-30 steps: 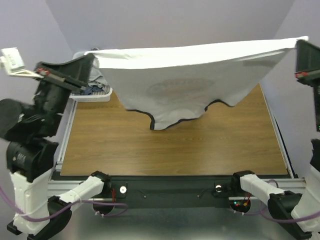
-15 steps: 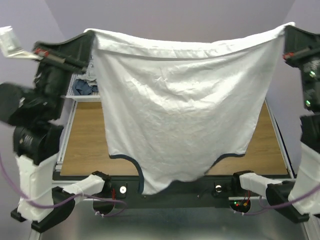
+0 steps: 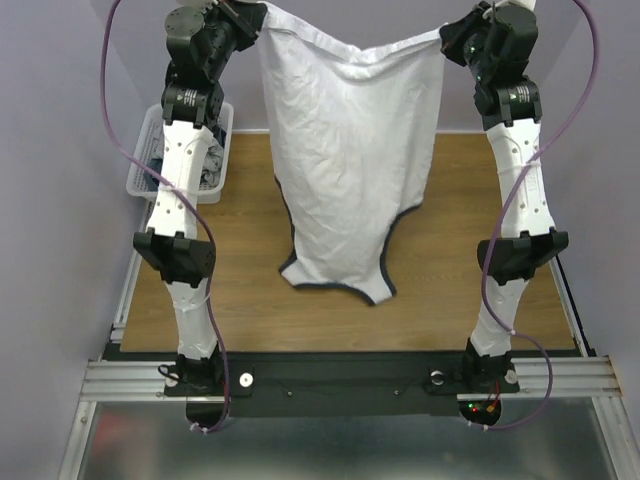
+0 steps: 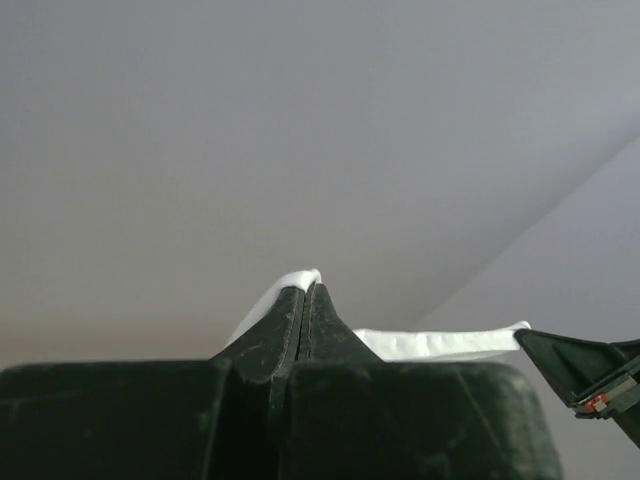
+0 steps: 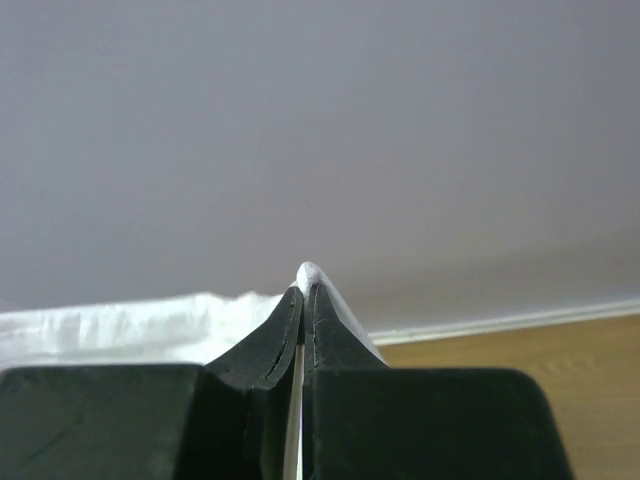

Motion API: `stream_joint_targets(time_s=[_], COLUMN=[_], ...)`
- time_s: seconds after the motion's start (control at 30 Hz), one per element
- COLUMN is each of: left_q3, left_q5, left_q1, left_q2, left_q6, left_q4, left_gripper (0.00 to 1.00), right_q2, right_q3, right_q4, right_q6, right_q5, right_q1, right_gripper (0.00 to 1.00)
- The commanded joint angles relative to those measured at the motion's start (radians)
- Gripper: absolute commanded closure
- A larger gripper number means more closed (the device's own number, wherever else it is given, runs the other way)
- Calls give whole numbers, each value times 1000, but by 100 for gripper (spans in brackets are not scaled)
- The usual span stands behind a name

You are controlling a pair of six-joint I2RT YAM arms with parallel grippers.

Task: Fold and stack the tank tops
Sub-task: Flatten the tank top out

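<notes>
- Wood-grain table [image 3: 250,310] with lilac walls all round, and both arms stretched up tall from the near edge.
- Low down and out to the left of the left arm sits a white mesh basket [image 3: 135,185], right at the table's left edge. There's some dark clothing in it, but I can't make out what.
- The left gripper [image 3: 256,12] is way up high, pinched tight on one top corner of the tank top [image 3: 350,150]. Its wrist cam shows the jaws pressed together with a bit of white cloth poking out at the tip.
- The tank top hangs between the two grippers. Its top edge sags a little in the middle and the body drops straight down below them. It's white with navy trim on the curved edges at the bottom, and the lowest part looks like it's hanging above the wood.
- The right gripper [image 3: 450,35] is about level with the left one and clamped on the other top corner. Its wrist cam shows white fabric squeezed between the closed fingers and trailing off to its left.
</notes>
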Motion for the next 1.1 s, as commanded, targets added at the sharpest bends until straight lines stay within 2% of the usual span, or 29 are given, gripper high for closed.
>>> stream_joint_targets(time_s=[0.0, 0.03, 0.07, 0.1, 0.23, 0.33, 0.43, 0.47, 0.53, 0.57, 0.63, 0.67, 0.7, 0.73, 0.77, 0.8, 0.87, 0.9, 0.93, 1.07], left_q3=[183, 134, 48, 35, 29, -109, -334, -491, -650, -808, -973, -1137, -1216, -1297, -1463, -1547, -1743, -1793, -1859, -1998], left_q5=[187, 198, 209, 206, 243, 280, 301, 312, 312, 316, 301, 289, 281, 275, 264, 257, 238, 240, 205, 183], left_q1=[83, 112, 121, 137, 195, 221, 221, 220, 218, 210, 209, 207, 209, 171, 167, 163, 143, 137, 117, 86], left_q2=[11, -9, -56, -70, -96, -148, -211, -265, -344, -372, -459, -489, -516, -579, -616, -653, -760, -792, -849, -926], left_q6=[-101, -128, -125, -100, -131, -155, -156, -164, -197, -208, -231, -240, -253, -288, -311, -334, -362, -356, -319, -276], left_q4=[251, 376, 429, 468, 491, 517, 549, 577, 623, 640, 666, 674, 677, 681, 694, 720, 711, 691, 598, 406], left_gripper=[100, 100, 100, 100, 100, 100, 100, 100, 100, 100, 100, 100, 100, 100, 100, 100, 100, 100, 100, 100], right_q2=[-25, -43, -92, -107, -156, -216, -300, -330, -418, -448, -538, -567, -601, -658, -690, -713, -764, -773, -785, -822], right_q3=[144, 101, 58, -2, -59, -191, -352, -493, -637, -789, -943, -1017, -1171, -1241, -1306, -1438, -1550, -1591, -1678, -1852], right_q4=[223, 328, 376, 436, 448, 450, 452, 452, 452, 450, 448, 450, 447, 445, 442, 433, 401, 375, 340, 284], right_q6=[-30, -33, -36, -50, -84, -82, -69, -61, -27, -3, 23, 34, 62, 75, 89, 124, 157, 174, 181, 212], right_q5=[12, 19, 27, 41, 81, 99, 108, 113, 130, 128, 122, 121, 116, 98, 87, 61, 13, 0, -32, -71], right_q1=[-14, -16, -17, -19, -22, -31, -31, -33, -36, -37, -40, -40, -43, -44, -42, -44, -45, -45, -45, -48], right_gripper=[100, 99, 99, 100, 99, 99, 99, 99, 99, 99, 99, 99, 99, 100, 99, 99, 99, 100, 99, 100])
